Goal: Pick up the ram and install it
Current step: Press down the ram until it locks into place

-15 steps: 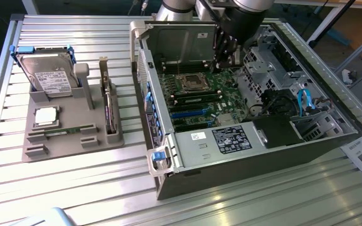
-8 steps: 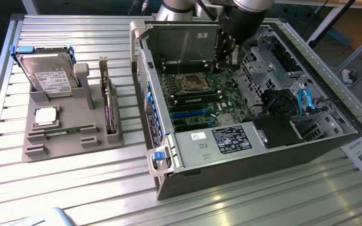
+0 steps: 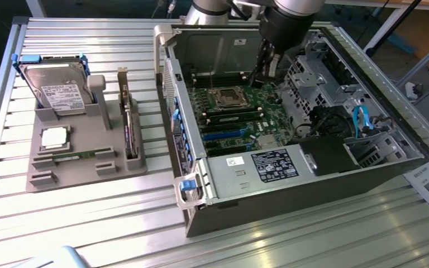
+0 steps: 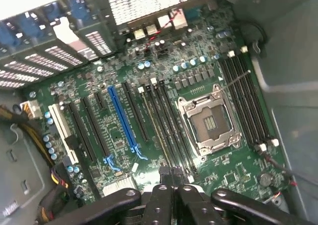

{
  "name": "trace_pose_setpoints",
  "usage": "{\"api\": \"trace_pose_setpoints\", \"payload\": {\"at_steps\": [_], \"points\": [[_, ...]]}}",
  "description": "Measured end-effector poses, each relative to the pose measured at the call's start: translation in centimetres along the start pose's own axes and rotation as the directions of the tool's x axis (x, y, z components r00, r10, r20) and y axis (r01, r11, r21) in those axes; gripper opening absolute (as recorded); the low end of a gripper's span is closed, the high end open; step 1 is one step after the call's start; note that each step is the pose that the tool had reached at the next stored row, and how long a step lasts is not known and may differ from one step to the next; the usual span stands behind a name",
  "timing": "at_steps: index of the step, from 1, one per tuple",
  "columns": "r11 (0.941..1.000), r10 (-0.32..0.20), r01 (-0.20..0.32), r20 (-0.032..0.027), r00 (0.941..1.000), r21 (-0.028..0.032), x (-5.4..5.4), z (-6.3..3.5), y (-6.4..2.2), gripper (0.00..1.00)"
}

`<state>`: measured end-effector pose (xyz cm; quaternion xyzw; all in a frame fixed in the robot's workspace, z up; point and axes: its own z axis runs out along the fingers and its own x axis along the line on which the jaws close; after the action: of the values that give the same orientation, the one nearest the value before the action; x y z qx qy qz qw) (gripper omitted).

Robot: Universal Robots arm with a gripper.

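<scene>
My gripper (image 4: pixel 173 174) is shut, its two black fingertips pressed together with nothing between them. It hangs well above the motherboard (image 4: pixel 119 135), at the near end of the memory slots beside the empty processor socket (image 4: pixel 208 120). A thin olive-green edge that looks like the ram (image 4: pixel 156 130) stands in one of those slots, seen from above, and runs towards my fingertips. In the exterior view the gripper (image 3: pixel 261 82) reaches down into the open computer case (image 3: pixel 274 167), next to the socket (image 3: pixel 225 97).
A grey fixture (image 3: pixel 80 167) on the slatted table holds a hard drive (image 3: pixel 58 89), a silver processor chip (image 3: pixel 54 138), an upright expansion card (image 3: pixel 129 128) and a thin green strip (image 3: pixel 87 153). Drive cages and cables (image 3: pixel 360 120) crowd the case on the exterior view's right.
</scene>
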<state>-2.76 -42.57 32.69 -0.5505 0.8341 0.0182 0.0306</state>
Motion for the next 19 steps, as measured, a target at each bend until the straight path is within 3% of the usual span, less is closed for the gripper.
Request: {"api": "trace_pose_setpoints", "payload": {"at_steps": [2, 6, 7, 12, 13, 14, 18, 19], "points": [[0.9985, 0.054, -0.054, -0.0002, 0.9986, 0.0038, 0.01, 0.18, 0.00, 0.10], [0.9853, 0.170, -0.170, 0.0004, 0.9854, 0.0122, 0.04, 0.57, 0.00, 0.10], [0.9795, 0.201, -0.201, 0.0007, 0.9797, 0.0144, 0.05, 0.66, 0.00, 0.10], [0.9413, 0.337, -0.337, 0.0032, 0.9416, 0.0241, 0.06, 0.78, 0.00, 0.10], [0.9317, 0.362, -0.362, 0.0037, 0.9321, 0.0260, 0.06, 0.78, 0.00, 0.10], [0.9161, 0.400, -0.400, 0.0047, 0.9165, 0.0287, 0.06, 0.78, 0.00, 0.10], [0.8806, 0.473, -0.473, 0.0069, 0.8812, 0.0341, 0.06, 0.78, 0.00, 0.10], [0.8674, 0.496, -0.496, 0.0078, 0.8680, 0.0358, 0.06, 0.78, 0.00, 0.10]]}}
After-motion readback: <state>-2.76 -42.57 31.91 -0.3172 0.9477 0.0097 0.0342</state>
